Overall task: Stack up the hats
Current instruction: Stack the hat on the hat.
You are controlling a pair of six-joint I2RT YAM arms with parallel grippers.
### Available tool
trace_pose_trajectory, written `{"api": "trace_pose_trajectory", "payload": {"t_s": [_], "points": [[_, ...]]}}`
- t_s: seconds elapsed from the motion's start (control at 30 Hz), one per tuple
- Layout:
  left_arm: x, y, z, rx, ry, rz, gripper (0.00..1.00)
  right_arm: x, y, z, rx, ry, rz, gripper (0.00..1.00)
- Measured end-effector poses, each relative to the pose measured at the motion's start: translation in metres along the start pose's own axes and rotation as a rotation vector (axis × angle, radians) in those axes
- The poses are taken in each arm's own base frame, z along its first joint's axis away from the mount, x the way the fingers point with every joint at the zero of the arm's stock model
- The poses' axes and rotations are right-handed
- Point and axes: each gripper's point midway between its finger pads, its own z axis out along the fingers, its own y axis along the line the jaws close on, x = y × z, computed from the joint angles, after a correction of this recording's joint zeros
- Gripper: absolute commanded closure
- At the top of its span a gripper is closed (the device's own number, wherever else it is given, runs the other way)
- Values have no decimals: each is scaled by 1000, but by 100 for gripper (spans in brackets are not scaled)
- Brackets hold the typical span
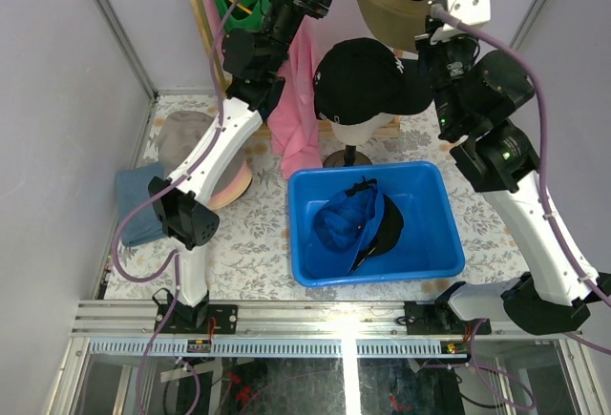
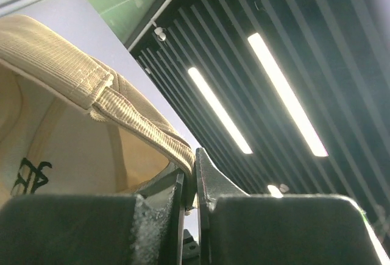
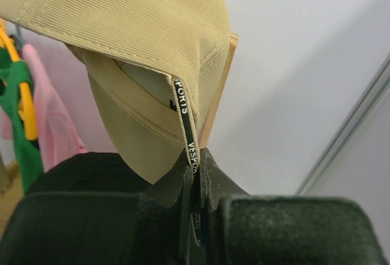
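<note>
Khaki cap (image 1: pixel 396 0) spans both tools: left tool (image 2: pixel 194 162) clenched on its strap, right tool (image 3: pixel 196 158) on its rim; black cap (image 1: pixel 368 81) beneath.

White-black arms (image 1: pixel 224 143), purple cables (image 1: pixel 541 119); black left claw (image 2: pixel 190 180), right claw (image 3: pixel 196 176).

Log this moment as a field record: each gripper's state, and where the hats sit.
left gripper: shut on khaki cap, at its edge
right gripper: shut on the same cap's lettered band
khaki cap: held aloft between both arms
black cap: on mannequin head
blue bin: holds blue cap and black hat
</note>
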Motion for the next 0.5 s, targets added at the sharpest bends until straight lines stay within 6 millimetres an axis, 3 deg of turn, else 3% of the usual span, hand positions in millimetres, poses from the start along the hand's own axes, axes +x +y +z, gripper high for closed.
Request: {"api": "trace_pose_trajectory", "payload": {"t_s": [0.1,0.3,0.5], "points": [[-3,7,-3,7,15,-45,100,11,-1,3,28,7,-60,100],[-13,44,-10,-48,35,-113,100,29,-7,8,102,20,-173,100],[-15,68,-14,-57,76,-174,100,27,-15,11,156,-2,-231,100]]}}
